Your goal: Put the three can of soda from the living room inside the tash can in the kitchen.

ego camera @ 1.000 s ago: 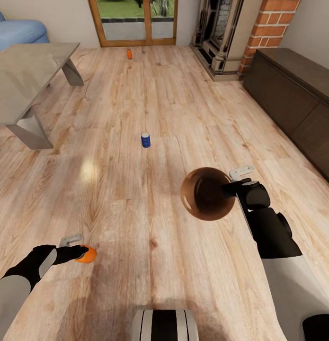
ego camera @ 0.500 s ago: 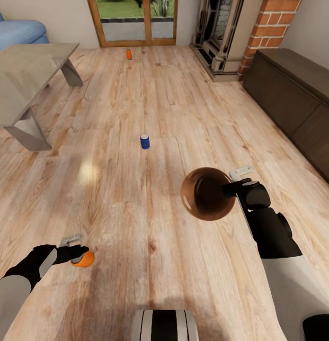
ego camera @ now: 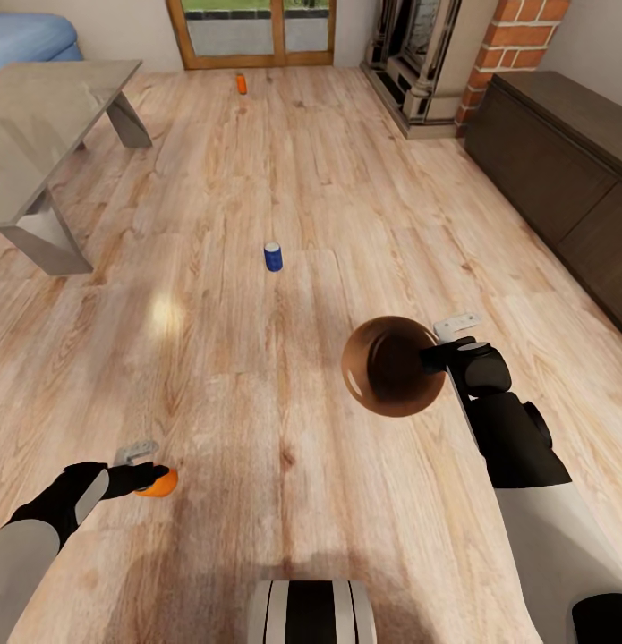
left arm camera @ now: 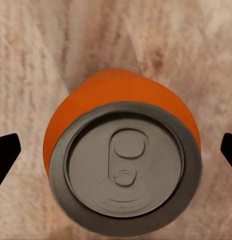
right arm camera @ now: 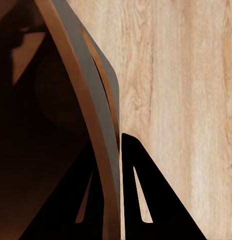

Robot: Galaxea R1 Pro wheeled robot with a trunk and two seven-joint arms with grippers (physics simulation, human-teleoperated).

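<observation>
Blue can [ego camera: 273,257]: short cylinder, grey metal top, upright on wood plank floor [ego camera: 346,206], open planks all round it. Second orange can [ego camera: 242,84] far beyond blue can, near wood-framed glass doors [ego camera: 252,31]. Glass-topped low table [ego camera: 42,116] left of blue can, dark cabinet [ego camera: 561,170] well right; wide free lane between. Near orange can [left arm camera: 123,165], nearer robot than blue can, left: left gripper [ego camera: 155,472] fingers wide apart, straddling it, not touching. Right gripper [ego camera: 433,356] clamped on rim of tan-lined round trash bucket [ego camera: 387,365], held above floor, right of blue can.

Left end effector [ego camera: 154,476] low, fingers spread; right end effector [ego camera: 433,356] raised, clamped.
</observation>
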